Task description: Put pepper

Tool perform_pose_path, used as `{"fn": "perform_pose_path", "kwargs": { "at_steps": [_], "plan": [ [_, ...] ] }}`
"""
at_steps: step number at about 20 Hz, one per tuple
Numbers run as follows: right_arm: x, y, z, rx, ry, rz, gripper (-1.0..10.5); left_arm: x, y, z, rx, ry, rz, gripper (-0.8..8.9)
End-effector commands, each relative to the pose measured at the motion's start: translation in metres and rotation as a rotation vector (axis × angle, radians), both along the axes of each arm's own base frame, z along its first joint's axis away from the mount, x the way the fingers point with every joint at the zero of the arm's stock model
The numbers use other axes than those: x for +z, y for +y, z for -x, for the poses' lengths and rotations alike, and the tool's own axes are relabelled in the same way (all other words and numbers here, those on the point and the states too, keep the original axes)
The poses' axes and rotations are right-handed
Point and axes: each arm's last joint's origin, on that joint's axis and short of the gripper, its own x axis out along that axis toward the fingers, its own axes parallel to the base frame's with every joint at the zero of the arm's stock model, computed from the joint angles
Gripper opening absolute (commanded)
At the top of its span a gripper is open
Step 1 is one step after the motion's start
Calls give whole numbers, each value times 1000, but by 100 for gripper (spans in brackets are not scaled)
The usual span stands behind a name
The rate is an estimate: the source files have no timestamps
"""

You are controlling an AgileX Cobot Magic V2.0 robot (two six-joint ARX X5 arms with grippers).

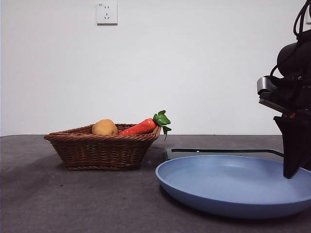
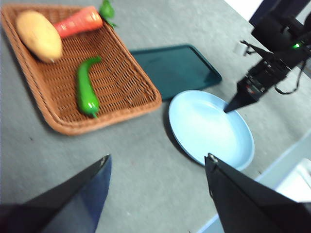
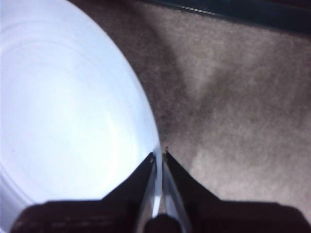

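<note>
The green pepper [image 2: 86, 87] lies in the wicker basket [image 2: 146, 104], beside a carrot and a potato. In the front view the basket [image 1: 102, 145] wall hides it. The blue plate [image 2: 209, 126] sits on the table to the basket's right, and it shows large in the front view [image 1: 233, 194]. My right gripper [image 3: 159, 154] is shut on the plate's rim [image 3: 63, 97]; it stands at the plate's right side [image 1: 294, 170]. My left gripper [image 2: 157, 158] is open and empty, high above the table, on the near side of basket and plate.
A red-orange carrot [image 2: 77, 22] and a potato [image 2: 39, 35] share the basket; both stick up above its rim in the front view. A dark green tray [image 2: 175, 68] lies flat behind the plate. A white wall stands behind the table.
</note>
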Motion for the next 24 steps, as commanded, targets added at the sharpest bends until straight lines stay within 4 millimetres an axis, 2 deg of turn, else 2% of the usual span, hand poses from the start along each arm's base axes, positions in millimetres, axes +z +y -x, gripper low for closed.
{"fn": "perform_pose_path", "kwargs": {
  "at_steps": [1,4,7,12,15,18,21,24],
  "plan": [
    [14,-2,0,-23,-37,0,3,7,-2,-6,0,-9,13,339],
    [46,-12,12,-54,-123,-12,3,14,-6,-23,-3,31,-19,338],
    [84,-21,31,-88,-235,-26,3,25,-18,-50,3,43,-86,338],
    [131,-34,65,-152,-419,-48,3,29,-57,-114,-19,93,-223,337],
    [145,-37,79,-164,-471,-51,3,20,-86,-154,-20,117,-323,337],
    [152,-38,87,-168,-502,-58,3,0,-112,-194,5,167,-430,337],
    [152,-38,90,-169,-495,-57,3,-23,-129,-224,4,214,-496,337],
    [152,-38,90,-170,-490,-57,3,-50,-139,-245,9,261,-548,337]
  ]
}}
